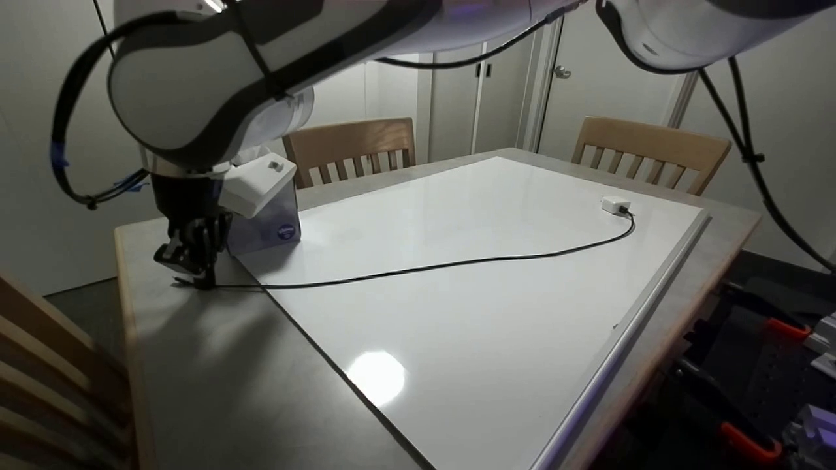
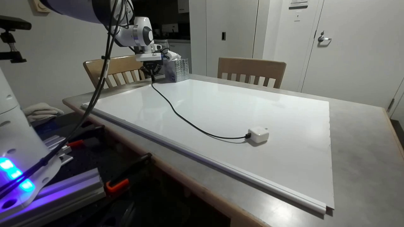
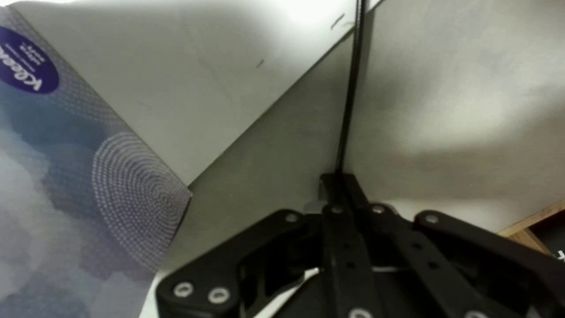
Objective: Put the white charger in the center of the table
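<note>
Your white charger [image 2: 259, 135] lies on the glossy white panel [image 2: 221, 107] across the pale grey table [image 2: 366, 157], toward the panel end away from your Robotiq gripper [image 3: 339, 177]. The block looks nearly square, so its long axis is hard to tell; in an exterior view the black connector [image 2: 248, 136] sits in its left face, and from there the thin black cord [image 3: 350, 95] sweeps across the panel to the gripper in a long, loose curve. Your fingers [image 3: 354, 189] are pinched together, the cord running in between their tips; in the wrist view it stands nearly upright, leaning slightly right toward the top. In an exterior view your Franka Emika Panda arm [image 1: 366, 26] spans the top from right to left and bends down at the wrist, the gripper aimed at the tabletop just off the panel's edge, beside the Kleenex tissue box [image 3: 88, 212]. Whether the fingertips touch the surface, you cannot tell from here.
</note>
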